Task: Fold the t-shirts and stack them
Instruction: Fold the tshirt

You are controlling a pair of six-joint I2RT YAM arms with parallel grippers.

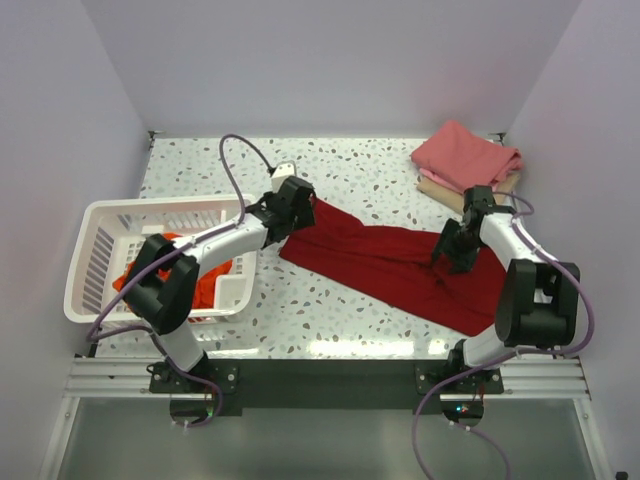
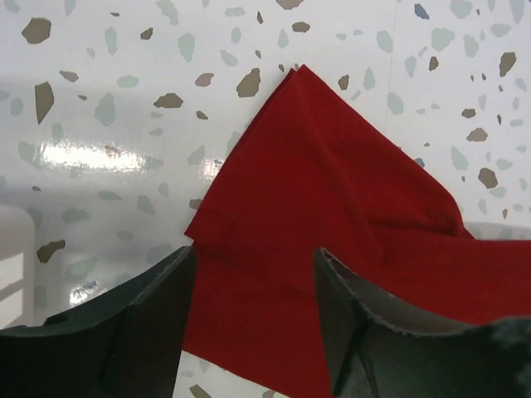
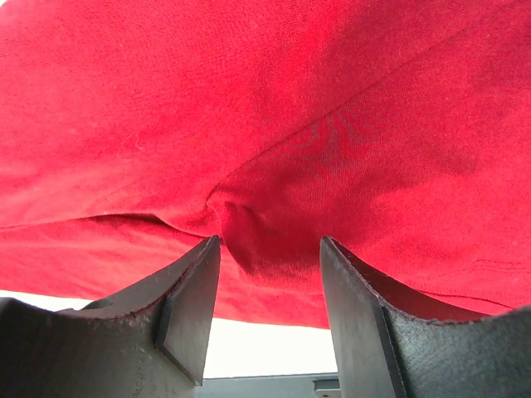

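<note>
The large dark crimson t-shirt (image 1: pixel 400 265) lies spread across the table's middle, wrinkled. My left gripper (image 1: pixel 296 205) hovers open over its far left corner (image 2: pixel 307 191), jaws apart with cloth between them below. My right gripper (image 1: pixel 455 250) is open over the shirt's right part (image 3: pixel 274 124), with a raised fold of cloth between the fingers (image 3: pixel 191 307). The bright orange-red shirt (image 1: pixel 200 285) lies in the basket. The folded pink shirt (image 1: pixel 465 155) sits on the folded tan one (image 1: pixel 445 190) at the back right.
A white slotted plastic basket (image 1: pixel 100 245) stands at the left, under my left arm. The speckled table (image 1: pixel 350 160) is walled by pale panels at back and sides.
</note>
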